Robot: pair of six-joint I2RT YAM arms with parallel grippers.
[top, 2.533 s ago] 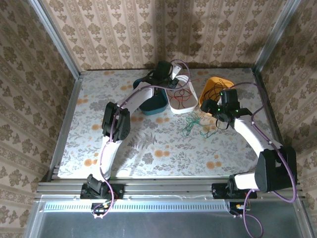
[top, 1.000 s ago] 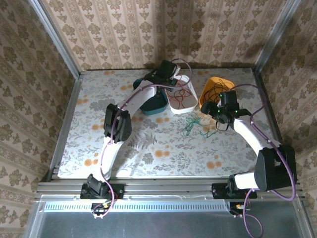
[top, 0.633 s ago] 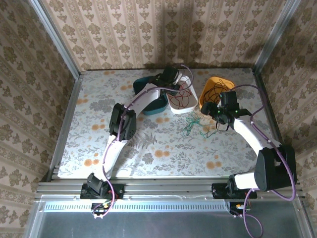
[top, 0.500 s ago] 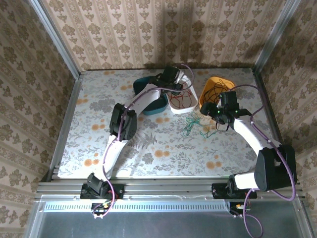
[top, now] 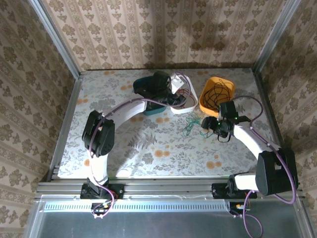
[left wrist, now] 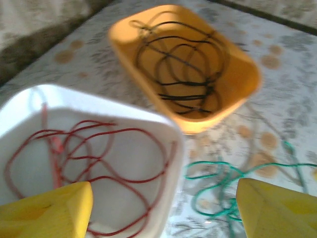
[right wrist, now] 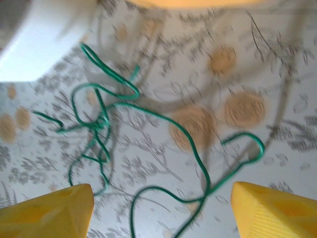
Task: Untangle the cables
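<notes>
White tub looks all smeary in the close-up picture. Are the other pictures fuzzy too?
Right wrist view: the green cable and the floral tabletop are fairly crisp, only the near tub edges are blurred. Left wrist view: softer, the white tub rim fuzzy and a bright glow on the orange tub. Top external view: sharp, with soft arm shadows on the tabletop.
</notes>
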